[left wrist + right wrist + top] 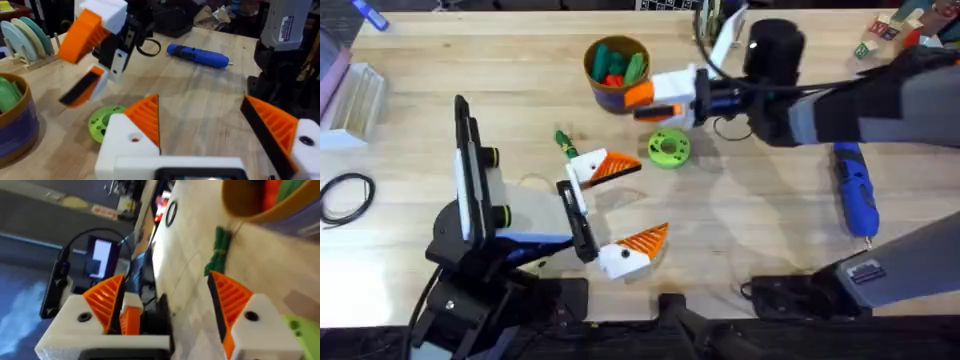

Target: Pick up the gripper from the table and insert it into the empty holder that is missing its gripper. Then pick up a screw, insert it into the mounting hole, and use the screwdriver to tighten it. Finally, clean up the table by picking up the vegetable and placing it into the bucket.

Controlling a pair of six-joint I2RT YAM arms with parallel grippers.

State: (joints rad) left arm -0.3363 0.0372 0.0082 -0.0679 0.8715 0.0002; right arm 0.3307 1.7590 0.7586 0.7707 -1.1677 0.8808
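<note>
Overhead: find vegetable (pixel 563 140) flat on table (pixel 770 240), long axis running away from the bases, just beyond the far finger of left gripper (pixel 625 203). Note that gripper spread wide, empty. Note right gripper (pixel 655 100) parted, empty, beside bucket (pixel 615 65); judge left arm nearer.

Left wrist: confirm own fingers wide apart; see bucket (pixel 15 125) off to one side.

Right wrist: confirm fingers apart, nothing between pads; see vegetable (pixel 217 250) ahead, next to bucket (pixel 270 205).
</note>
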